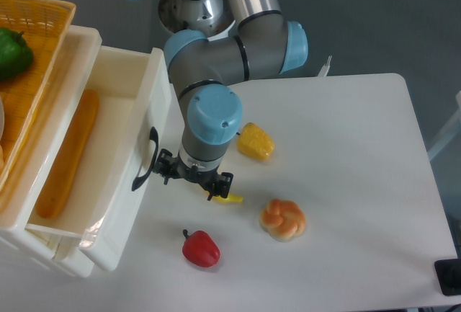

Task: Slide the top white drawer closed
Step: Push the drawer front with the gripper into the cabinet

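Note:
The top white drawer (119,135) stands partly open at the left, with a long orange loaf (66,155) lying inside. Its front panel faces right and carries a curved black handle (145,159). My gripper (193,176) hangs low right beside that handle, against the drawer front. The fingertips show below the blue wrist, with black finger links on either side.
An orange wicker basket (39,31) holding a green pepper (13,51) sits above the drawer at far left. On the table lie a yellow bell pepper (256,141), a bread knot (282,218), a red pepper (201,248) and a yellow item (229,198) by the gripper.

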